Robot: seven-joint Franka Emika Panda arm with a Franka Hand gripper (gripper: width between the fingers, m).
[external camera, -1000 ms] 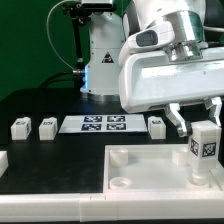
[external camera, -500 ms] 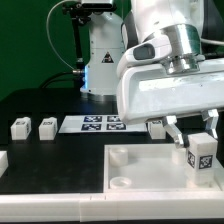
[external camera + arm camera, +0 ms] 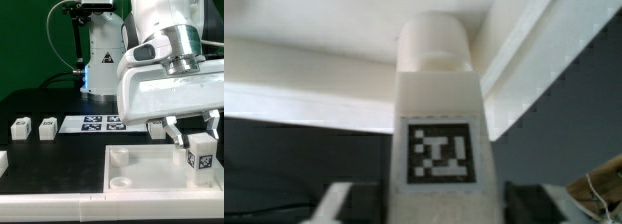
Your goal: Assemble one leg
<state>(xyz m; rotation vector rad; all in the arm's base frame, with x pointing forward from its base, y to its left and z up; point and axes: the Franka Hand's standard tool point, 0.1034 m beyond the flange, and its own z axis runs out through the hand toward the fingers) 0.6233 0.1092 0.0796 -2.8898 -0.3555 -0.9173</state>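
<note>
My gripper (image 3: 190, 126) is shut on a white square leg (image 3: 201, 155) with a black-and-white marker tag on its face. The leg stands upright over the right end of the wide flat white slab (image 3: 140, 170). In the wrist view the leg (image 3: 439, 120) runs between my two fingers (image 3: 349, 205), its rounded tip pointing at the slab (image 3: 295, 80) beyond. Three more legs lie on the black table: two at the exterior view's left (image 3: 19, 128) (image 3: 47, 127) and one behind the slab (image 3: 156, 128).
The marker board (image 3: 103, 124) lies flat at the table's middle back. A round socket (image 3: 119, 184) shows at the slab's near left corner. A white part (image 3: 3, 159) sits at the left edge. The robot base stands behind.
Between one second and half a second ago the leg and gripper shifted slightly and the leg turned a little; since then nothing has visibly moved.
</note>
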